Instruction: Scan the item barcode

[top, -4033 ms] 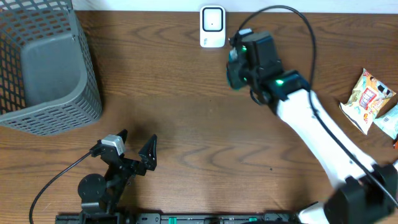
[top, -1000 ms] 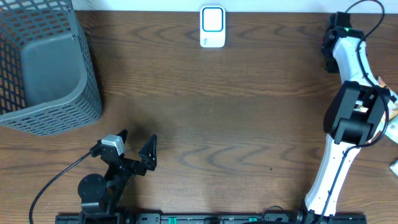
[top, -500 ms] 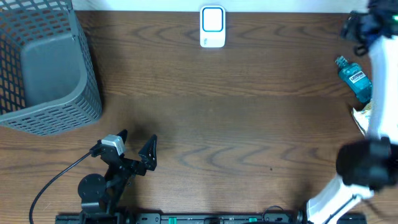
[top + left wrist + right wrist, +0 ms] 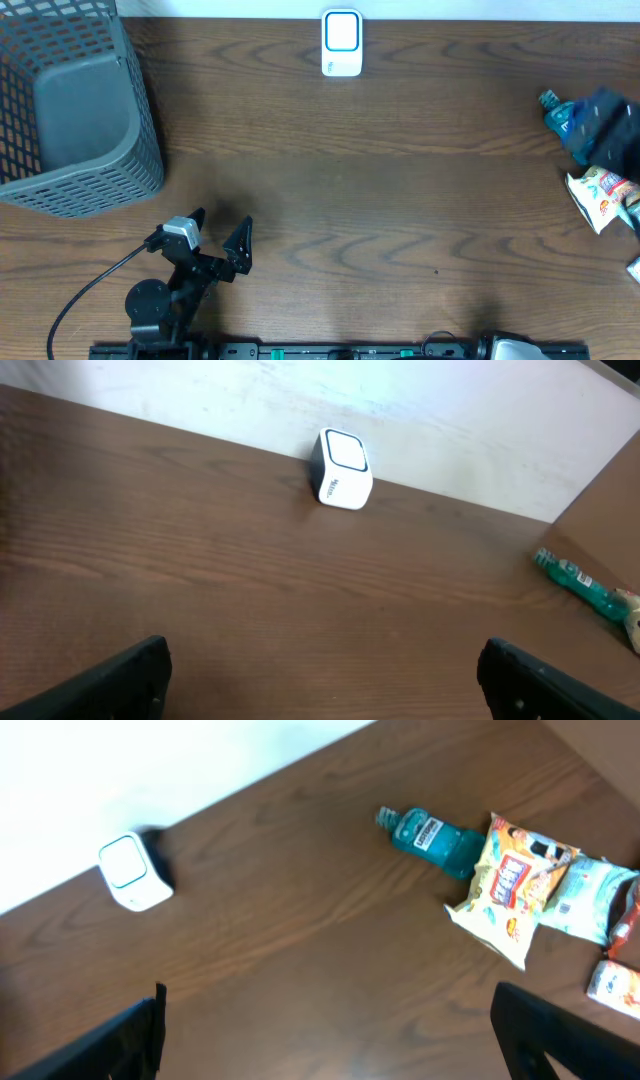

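The right gripper has its fingers spread wide and holds nothing. A few seconds ago it was up by the white scanner. Now it has swung over to the right side of the table. The blue mouthwash bottle lies flat there, touching the chip bag and well apart from the scanner. So I think this bottle is scanned and put down. More packets wait beside the bag. The left gripper sits near the front edge, spread wide and empty too.
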You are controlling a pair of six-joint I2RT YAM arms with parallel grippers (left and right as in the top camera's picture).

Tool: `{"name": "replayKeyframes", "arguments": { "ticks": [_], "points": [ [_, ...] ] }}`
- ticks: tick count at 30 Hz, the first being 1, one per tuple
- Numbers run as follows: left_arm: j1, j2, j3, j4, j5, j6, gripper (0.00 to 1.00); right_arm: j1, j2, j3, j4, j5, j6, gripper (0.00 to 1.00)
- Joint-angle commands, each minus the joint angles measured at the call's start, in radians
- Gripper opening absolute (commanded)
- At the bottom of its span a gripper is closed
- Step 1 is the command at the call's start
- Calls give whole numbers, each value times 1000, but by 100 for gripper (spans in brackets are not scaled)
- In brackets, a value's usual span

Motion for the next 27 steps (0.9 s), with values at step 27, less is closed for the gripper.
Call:
{"name": "replayKeyframes", "arguments": {
  "ticks": [27],
  "points": [
    [-3, -6, 10, 1, -5, 13, 98, 92, -669, -541, 463, -150, -156, 99]
  ]
}}
